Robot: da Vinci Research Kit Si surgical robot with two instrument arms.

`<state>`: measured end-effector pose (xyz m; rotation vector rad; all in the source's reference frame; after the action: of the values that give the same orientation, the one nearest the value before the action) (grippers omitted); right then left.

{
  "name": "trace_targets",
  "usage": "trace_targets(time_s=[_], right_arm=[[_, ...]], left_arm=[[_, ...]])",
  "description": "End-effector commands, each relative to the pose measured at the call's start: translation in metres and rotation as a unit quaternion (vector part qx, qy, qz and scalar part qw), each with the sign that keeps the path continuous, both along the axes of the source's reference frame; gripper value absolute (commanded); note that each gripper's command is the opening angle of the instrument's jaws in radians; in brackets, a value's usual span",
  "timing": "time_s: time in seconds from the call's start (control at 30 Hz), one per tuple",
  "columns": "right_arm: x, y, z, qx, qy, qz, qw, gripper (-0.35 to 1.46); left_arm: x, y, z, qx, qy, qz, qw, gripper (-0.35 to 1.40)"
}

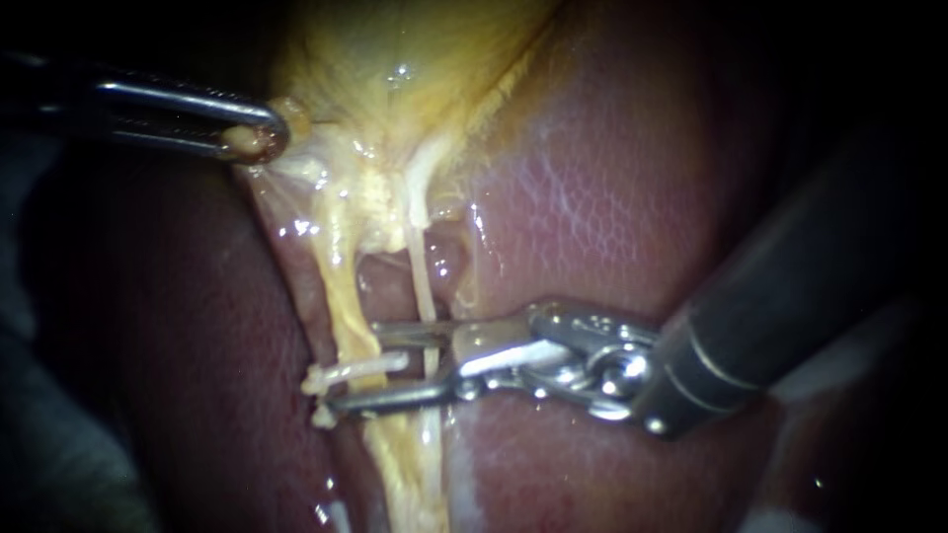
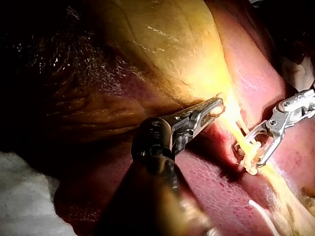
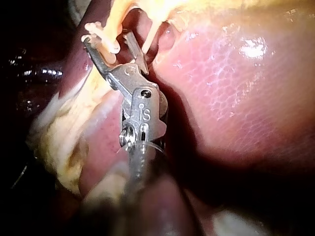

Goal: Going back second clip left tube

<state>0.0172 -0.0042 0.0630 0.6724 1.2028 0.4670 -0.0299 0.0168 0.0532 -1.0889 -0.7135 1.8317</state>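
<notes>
Liver [image 1: 612, 197] behind — left instrument [image 1: 259, 138] pinches gallbladder [image 1: 395, 59]; right instrument [image 1: 357, 367] straddles left tube [image 1: 341, 306].

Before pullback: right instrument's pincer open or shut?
Open: right instrument's pincer shows a clear gap, with the clip on the left tube inside.

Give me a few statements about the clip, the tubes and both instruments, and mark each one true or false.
1. The left instrument grips tissue at the narrow end of the gallbladder. True.
2. The right instrument has its jaws shut together. False: a gap shows between them, and they straddle the left tube.
3. A white clip sits across the left tube. True.
4. The two instruments touch each other. False: they are apart.
</notes>
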Motion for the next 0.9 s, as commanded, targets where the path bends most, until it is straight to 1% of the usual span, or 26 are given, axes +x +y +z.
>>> trace_targets(time_s=[0.03, 0.13, 0.17, 0.23, 0.33, 0.5, 0.57, 0.67, 0.77, 0.9], right_arm=[[-0.0008, 0.0003, -0.0007, -0.021, -0.006, -0.014, 0.9997, 0.5], [-0.0026, 0.0011, -0.0028, -0.065, -0.008, -0.039, 0.9971, 0.5], [-0.0036, 0.0015, -0.0038, -0.082, -0.012, -0.042, 0.9957, 0.5], [-0.0051, 0.0022, -0.0055, -0.105, -0.02, -0.045, 0.9932, 0.5], [-0.0083, 0.0035, -0.0086, -0.13, -0.031, -0.044, 0.99, 0.5], [-0.0133, 0.005, -0.0114, -0.159, -0.039, -0.035, 0.9858, 0.5], [-0.0154, 0.0056, -0.012, -0.166, -0.044, -0.031, 0.9847, 0.5], [-0.0173, 0.0065, -0.0125, -0.174, -0.041, -0.036, 0.9832, 0.5], [-0.0181, 0.0068, -0.0126, -0.181, -0.039, -0.038, 0.9819, 0.5], [-0.0181, 0.0066, -0.0125, -0.183, -0.034, -0.044, 0.9816, 0.5]], left_arm=[[0.0001, 0.0, -0.0001, 0.0, 0.0, 0.0, 1.0, -0.35], [0.0001, 0.0, -0.0001, 0.0, -0.001, 0.0, 1.0, -0.35], [0.0001, 0.0, -0.0001, 0.0, -0.001, 0.0, 1.0, -0.35], [0.0001, 0.0, -0.0001, 0.0, -0.001, 0.0, 1.0, -0.35], [0.0001, 0.0, -0.0001, 0.0, -0.001, 0.0, 1.0, -0.35], [0.0001, 0.0, -0.0001, 0.0, -0.001, 0.0, 1.0, -0.35], [0.0001, 0.0, -0.0001, 0.0, -0.001, 0.0, 1.0, -0.35], [0.0001, 0.0, 0.0, 0.0, -0.001, 0.001, 1.0, -0.35], [0.0001, 0.0, 0.0, 0.0, -0.001, 0.0, 1.0, -0.35], [-0.0001, 0.0, 0.0002, -0.001, 0.0, 0.0, 1.0, -0.35]])
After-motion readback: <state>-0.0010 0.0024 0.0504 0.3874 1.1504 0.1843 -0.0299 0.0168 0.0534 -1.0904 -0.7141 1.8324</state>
